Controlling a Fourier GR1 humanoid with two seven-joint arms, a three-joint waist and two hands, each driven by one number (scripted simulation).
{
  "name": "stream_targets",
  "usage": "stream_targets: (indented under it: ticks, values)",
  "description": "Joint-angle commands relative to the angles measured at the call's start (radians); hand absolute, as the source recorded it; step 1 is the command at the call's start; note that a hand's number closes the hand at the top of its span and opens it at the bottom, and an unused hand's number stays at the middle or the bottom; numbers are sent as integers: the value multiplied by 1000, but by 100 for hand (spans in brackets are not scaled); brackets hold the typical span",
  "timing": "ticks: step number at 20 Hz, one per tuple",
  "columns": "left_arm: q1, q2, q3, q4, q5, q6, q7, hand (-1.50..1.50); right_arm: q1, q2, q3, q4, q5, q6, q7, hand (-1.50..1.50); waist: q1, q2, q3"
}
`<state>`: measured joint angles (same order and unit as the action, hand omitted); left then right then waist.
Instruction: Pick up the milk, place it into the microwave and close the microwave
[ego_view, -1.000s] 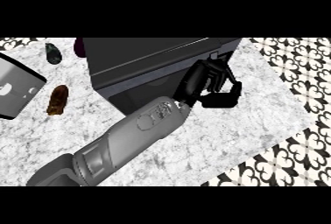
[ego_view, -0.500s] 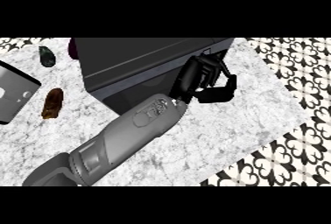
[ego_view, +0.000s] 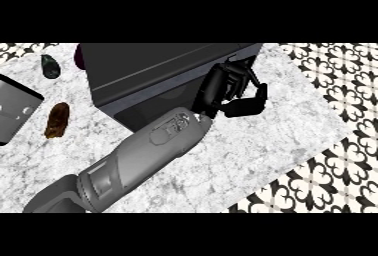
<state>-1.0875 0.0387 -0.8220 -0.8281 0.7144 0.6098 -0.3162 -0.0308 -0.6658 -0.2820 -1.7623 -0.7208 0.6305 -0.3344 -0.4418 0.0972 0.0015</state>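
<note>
The black microwave stands at the back of the marble counter with its door looking shut. My left hand rests against the right end of its front face, fingers stretched upward along it and thumb sticking out to the right. The grey forearm runs up from the lower left corner to it. No milk shows anywhere. The right hand is out of view.
Left of the microwave lie a brown item, a dark green item and a grey box cut off by the left edge. The counter's corner is at the right, with patterned floor beyond it.
The microwave and the items on the left have slid leftward in the view. My left hand has stayed against the microwave's right end, shifting slightly left and up.
</note>
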Motion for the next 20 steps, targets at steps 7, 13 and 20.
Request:
stream_targets:
  ticks: [7,13,20]
  values:
    - [-78,-37,2,53,24,7,-4,150,-35,-33,-7,26,-57,7,28,-150,-11,17,3]
    - [-75,-37,-13,60,34,20,-8,150,-49,-49,-18,45,-89,12,37,-150,-17,19,5]
    - [-27,-39,96,135,100,178,5,150,-44,-69,-48,61,-126,7,48,-150,40,7,2]
